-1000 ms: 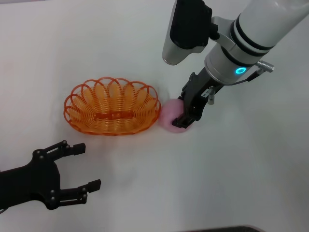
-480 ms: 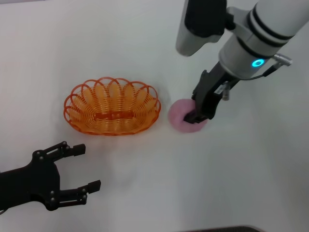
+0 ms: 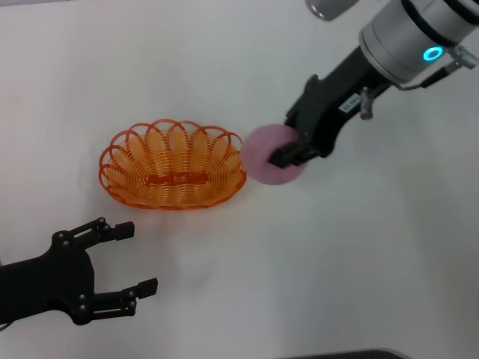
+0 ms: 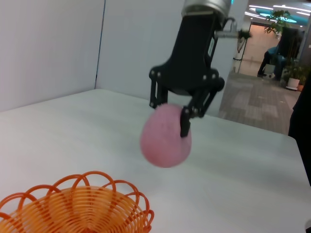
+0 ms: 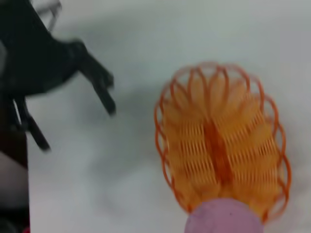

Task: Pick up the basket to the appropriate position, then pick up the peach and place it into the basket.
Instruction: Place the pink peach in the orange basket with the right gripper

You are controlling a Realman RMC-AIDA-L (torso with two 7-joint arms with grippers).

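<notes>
The orange wire basket stands on the white table, left of centre in the head view. It also shows in the left wrist view and the right wrist view. My right gripper is shut on the pale-pink peach and holds it in the air just right of the basket's rim. The left wrist view shows the peach hanging between the black fingers, clear of the table. The peach's top shows in the right wrist view. My left gripper is open and empty near the front left.
The white table stretches to the right and front of the basket. In the right wrist view the left gripper shows as a dark shape left of the basket.
My right gripper has lifted the peach off the table and carried it up and slightly left toward the basket's rim. The basket and left arm have not moved.
</notes>
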